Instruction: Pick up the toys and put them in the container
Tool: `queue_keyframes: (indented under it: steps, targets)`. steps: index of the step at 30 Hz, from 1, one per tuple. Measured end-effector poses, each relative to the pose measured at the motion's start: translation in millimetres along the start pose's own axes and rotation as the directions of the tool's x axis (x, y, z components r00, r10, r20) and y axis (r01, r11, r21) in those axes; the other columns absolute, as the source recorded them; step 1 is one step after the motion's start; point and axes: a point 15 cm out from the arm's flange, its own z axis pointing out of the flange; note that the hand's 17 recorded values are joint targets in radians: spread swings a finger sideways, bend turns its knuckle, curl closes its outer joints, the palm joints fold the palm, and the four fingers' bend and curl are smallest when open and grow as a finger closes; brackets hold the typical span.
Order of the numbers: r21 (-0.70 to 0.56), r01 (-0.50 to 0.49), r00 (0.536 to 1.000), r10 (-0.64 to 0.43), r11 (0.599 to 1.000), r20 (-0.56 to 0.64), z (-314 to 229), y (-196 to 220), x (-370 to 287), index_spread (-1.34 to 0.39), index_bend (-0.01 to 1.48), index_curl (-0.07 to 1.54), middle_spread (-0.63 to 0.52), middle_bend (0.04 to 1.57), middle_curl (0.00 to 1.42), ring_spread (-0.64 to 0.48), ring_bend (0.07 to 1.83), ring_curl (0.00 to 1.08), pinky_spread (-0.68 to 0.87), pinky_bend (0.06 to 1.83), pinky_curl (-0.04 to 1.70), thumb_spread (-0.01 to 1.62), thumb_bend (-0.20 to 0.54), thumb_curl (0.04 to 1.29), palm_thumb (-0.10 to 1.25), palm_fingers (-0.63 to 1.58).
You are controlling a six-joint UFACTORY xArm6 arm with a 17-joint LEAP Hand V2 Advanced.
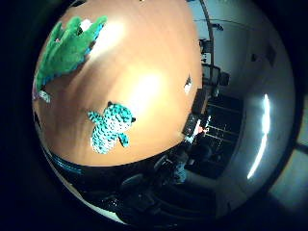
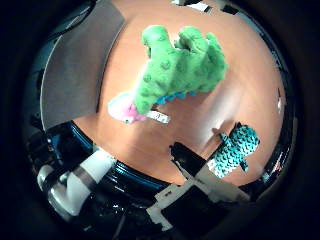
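Observation:
A green plush toy (image 2: 177, 67) with a pink mouth and a white tag lies on the round wooden table (image 2: 240, 107). Further along the table lies a smaller teal toy (image 1: 110, 127) with a scaly pattern. My hand (image 2: 200, 180) hovers above the table's edge, apart from both toys. One black and white finger reaches out straight toward the gap between them. Nothing is held. I see no container that I can name for sure.
A flat grey surface (image 2: 80, 65) lies beside the table, past the green toy. The table's dark rim (image 2: 125, 175) runs below the palm, with the white arm (image 2: 82, 182) beside it. Dark furniture (image 1: 211, 130) stands in the room beyond the table.

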Motion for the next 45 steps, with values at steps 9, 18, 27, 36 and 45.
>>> queue_keyframes:
  steps: [9, 18, 27, 36, 45]
  targets:
    - [-0.018, 0.041, 0.999, -0.041, 0.999, 0.022, 23.8, -17.4, -18.2, -0.41, 0.17, 0.30, -0.01, 0.19, 0.31, 0.19, 0.19, 0.24, 0.37, 0.27, 0.33, 0.97, -0.025, 0.31, 0.66, 0.08]
    - [-0.006, 0.082, 0.996, -0.082, 0.997, 0.032, 33.7, -33.1, -32.8, -0.42, 0.19, 0.32, -0.07, 0.20, 0.31, 0.17, 0.19, 0.23, 0.37, 0.22, 0.31, 0.96, -0.020, 0.32, 0.70, 0.15]
    - [0.003, 0.134, 0.991, -0.134, 0.991, 0.005, 33.8, -41.0, -37.9, -0.49, 0.21, 0.36, -0.26, 0.32, 0.36, -0.13, 0.31, 0.25, 0.25, 0.17, 0.24, 0.95, -0.021, 0.34, 0.79, 0.56]
    - [-0.026, 0.174, 0.985, -0.174, 0.984, 0.000, 39.4, -33.0, -42.5, -0.52, 0.37, 0.50, -0.37, 0.67, 0.52, -0.41, 0.77, 0.42, -0.44, 0.60, 0.28, 0.93, -0.020, 0.36, 0.87, 1.41]
    - [-0.103, 0.199, 0.980, -0.198, 0.975, 0.021, 38.2, -12.0, -40.7, -0.36, 0.85, 0.75, -0.18, 1.13, 0.69, -0.25, 1.18, 0.58, -0.39, 1.06, 0.53, 0.82, -0.013, 0.50, 1.01, 1.26]
